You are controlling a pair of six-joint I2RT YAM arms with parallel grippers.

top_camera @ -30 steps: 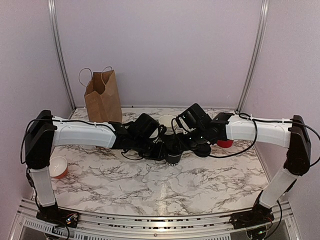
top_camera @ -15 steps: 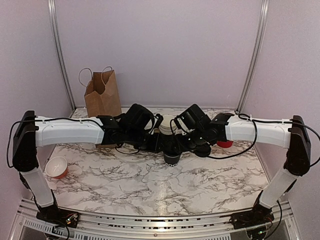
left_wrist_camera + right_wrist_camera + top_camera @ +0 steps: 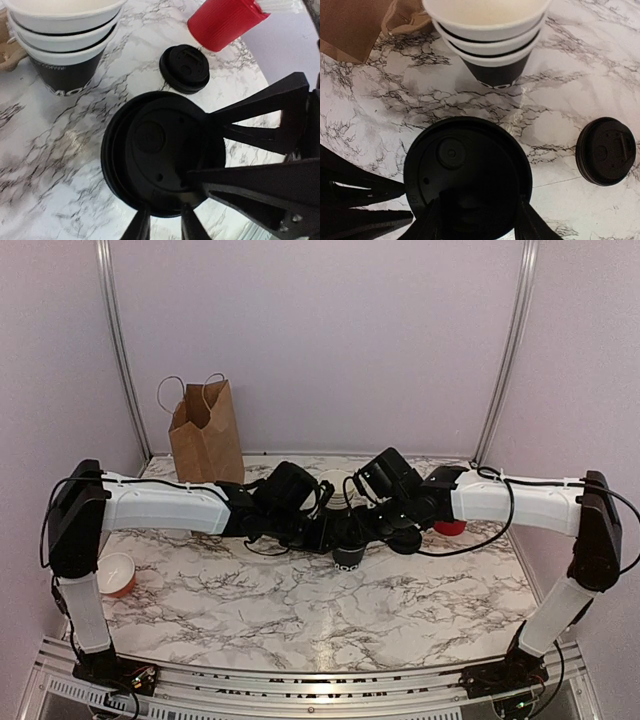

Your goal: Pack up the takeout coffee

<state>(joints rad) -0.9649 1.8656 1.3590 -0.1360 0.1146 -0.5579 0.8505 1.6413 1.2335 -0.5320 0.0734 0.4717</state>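
Note:
The takeout coffee (image 3: 347, 556), a black cup with a black lid (image 3: 162, 150), stands mid-table between both arms. My right gripper (image 3: 364, 531) is shut on it: in the right wrist view its fingers (image 3: 427, 222) hug both sides of the cup just under the lid (image 3: 465, 167). My left gripper (image 3: 322, 534) comes in from the left. Its fingertips (image 3: 141, 227) stand a narrow gap apart at the lid's near rim, with marble showing between them (image 3: 166, 225). The cup's body is mostly hidden under the lid in both wrist views.
A stack of lidless white-rimmed cups (image 3: 333, 485) stands just behind the coffee. A loose black lid (image 3: 606, 151) lies to its right, near a red cup (image 3: 450, 527). A brown paper bag (image 3: 206, 435) stands at the back left. A small orange bowl (image 3: 117, 573) sits front left.
Half a second ago the left arm had drawn back to the left and up; now its gripper is back at the cup's lid. The right arm and the cup have stayed put.

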